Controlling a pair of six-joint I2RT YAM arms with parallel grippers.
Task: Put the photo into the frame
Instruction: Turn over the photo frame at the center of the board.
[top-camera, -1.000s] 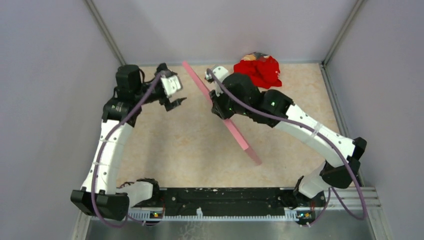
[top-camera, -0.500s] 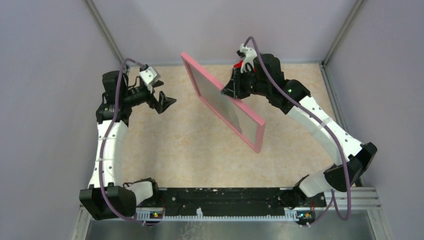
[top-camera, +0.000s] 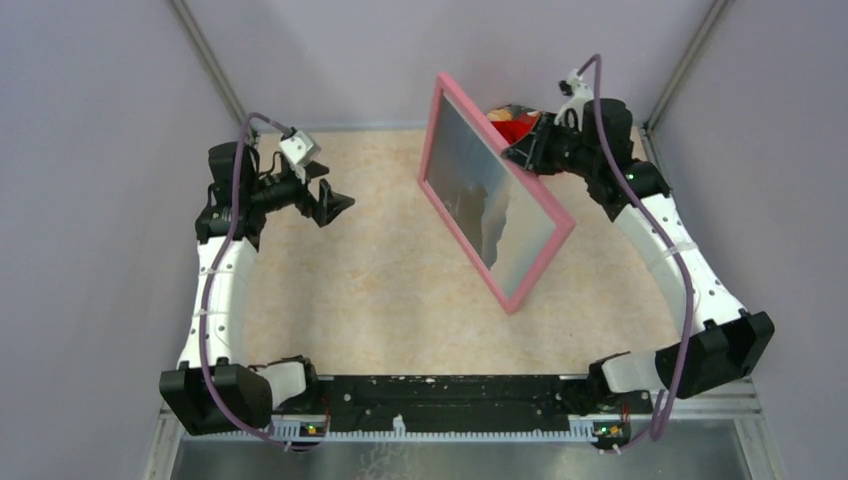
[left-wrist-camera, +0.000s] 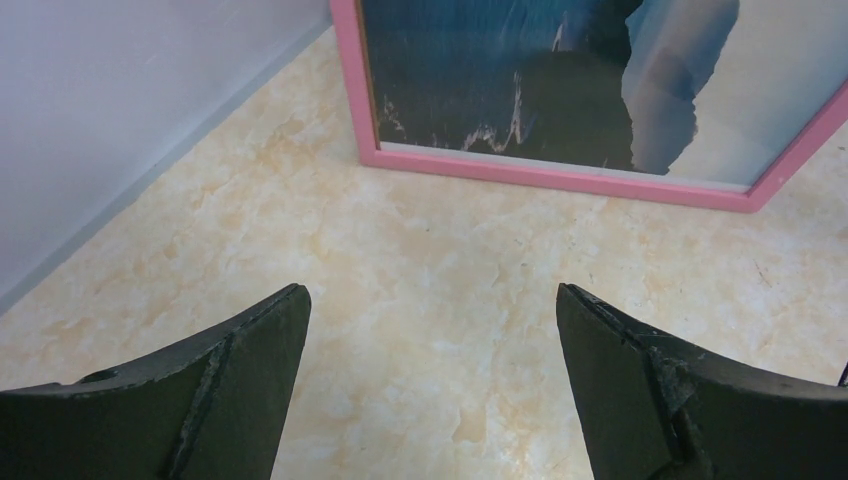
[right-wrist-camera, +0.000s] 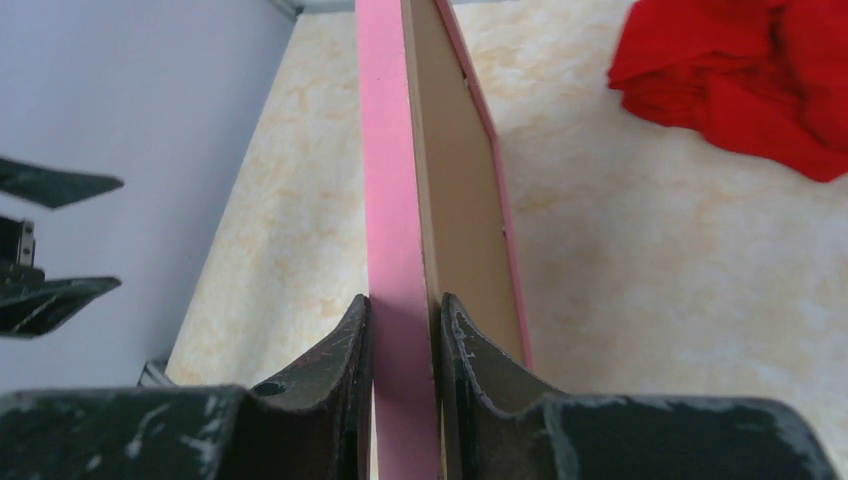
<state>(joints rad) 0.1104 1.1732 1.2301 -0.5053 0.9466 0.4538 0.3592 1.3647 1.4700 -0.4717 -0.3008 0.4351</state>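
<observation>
The frame (top-camera: 431, 130) stands on edge right of the worktop's (top-camera: 380, 280) centre, its long lower edge running from about 12 o'clock down toward 4 o'clock and its pink front turned to 9 o'clock, toward the left arm. Whether that lower edge rests on the worktop or hangs just above it cannot be told. The photo (top-camera: 485, 195) sits inside the frame: in the left wrist view the blue sea, dark cliffs and pale sky show behind the pink border, with a thin white edge along the bottom. The right pincer (top-camera: 522, 150) reaches in from 2 o'clock and is clamped on the frame's upper edge; in its own wrist view the two fingers press either side of the pink rim, one on the front and one on the tan back. The left pincer (top-camera: 330, 198) hangs at about 10 o'clock, well apart from the frame, its jaws spread wide and holding nothing, aimed at the frame's front. A red cloth (top-camera: 510, 128) lies at 1 o'clock, behind the frame and near the right pincer.
</observation>
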